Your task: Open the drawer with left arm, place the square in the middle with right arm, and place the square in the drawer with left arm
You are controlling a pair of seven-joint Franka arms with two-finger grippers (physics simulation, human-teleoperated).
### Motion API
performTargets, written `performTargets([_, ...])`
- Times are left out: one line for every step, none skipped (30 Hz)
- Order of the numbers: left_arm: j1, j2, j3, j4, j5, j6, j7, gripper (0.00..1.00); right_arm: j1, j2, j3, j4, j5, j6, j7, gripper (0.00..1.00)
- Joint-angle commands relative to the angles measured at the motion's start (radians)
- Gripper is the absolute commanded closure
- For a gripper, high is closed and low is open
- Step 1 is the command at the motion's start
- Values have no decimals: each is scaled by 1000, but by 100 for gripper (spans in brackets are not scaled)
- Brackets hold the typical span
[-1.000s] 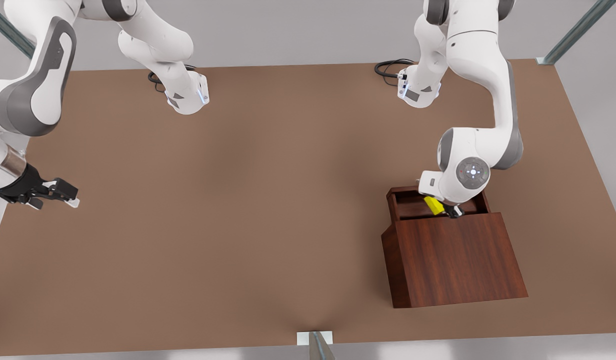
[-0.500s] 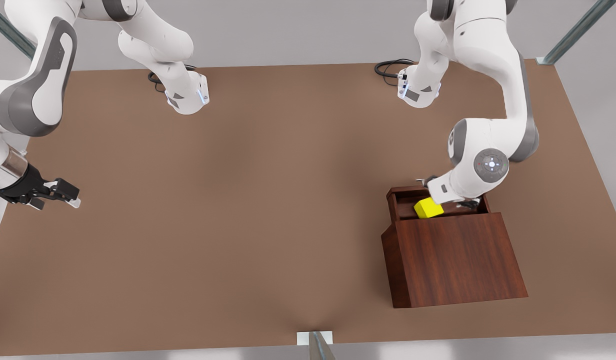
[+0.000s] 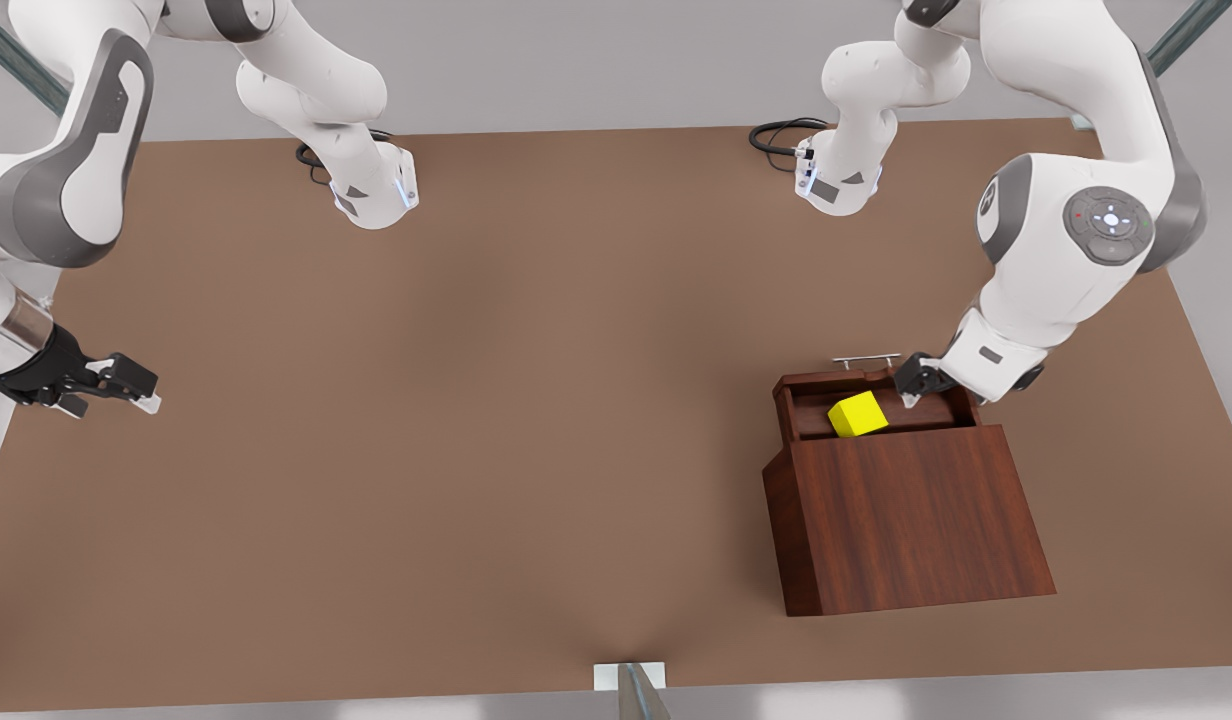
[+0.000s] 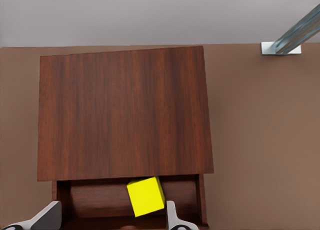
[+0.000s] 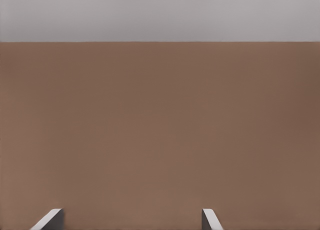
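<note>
Left tool point(image 3: 913, 383), released w/ fingers spread, hovers above the drawer point(image 3: 811, 412) where the square point(image 3: 857, 414) sits tilted, right tool point(image 3: 111, 388) waits open at bench point(image 3: 536, 400) edge — best lift straight up, clear of cube.

Brown tabletop point(image 3: 496, 400); wooden cabinet point(image 3: 906, 520) standing near front view's right.

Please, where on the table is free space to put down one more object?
Free: the wide table between the right claw and the cabinet, and in front of both bases. Crowded: the drawer, holding the cube, with the left claw open above.
</note>
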Motion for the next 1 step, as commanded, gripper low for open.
performTargets([0, 1, 0, 0, 54, 0, 0, 0, -1, 0, 0, 0, 1, 0, 0, 0])
